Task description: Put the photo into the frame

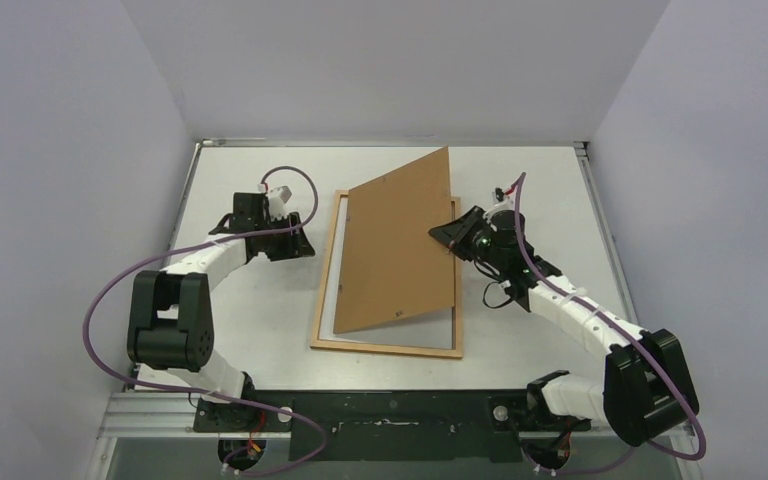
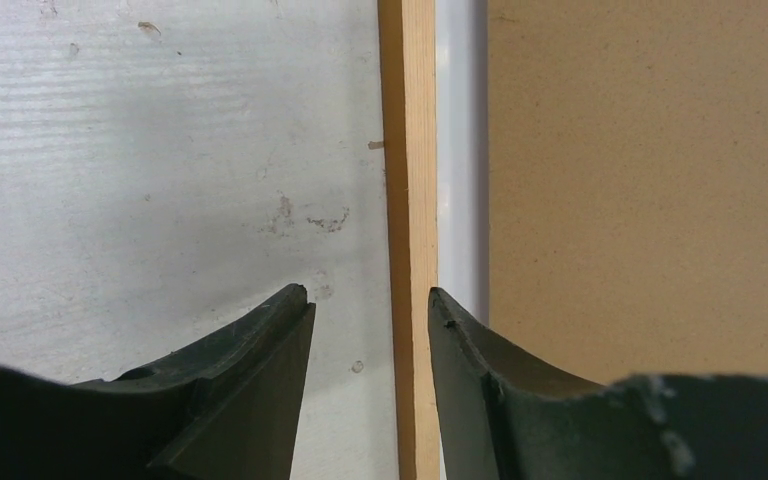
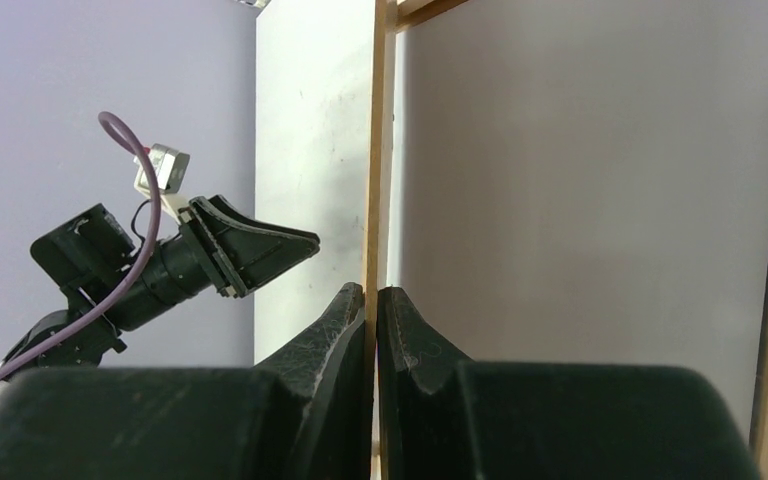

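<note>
A backing sheet (image 1: 400,245) is clamped, tilted over the frame (image 1: 390,349), by the right gripper (image 3: 373,300); the left gripper (image 2: 370,310) is held half-open, empty, just outside its left rail.

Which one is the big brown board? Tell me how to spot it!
Look at the middle of the white table, where the thin wooden frame lies flat. The brown board leans over it, pinched at its right edge by the right gripper. Unlike the frame, it is solid and tilted.

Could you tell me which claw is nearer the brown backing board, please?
Right. The right claw is shut on the right edge of the backing board; the left claw stands apart, open just outside the left rail of the frame.
</note>
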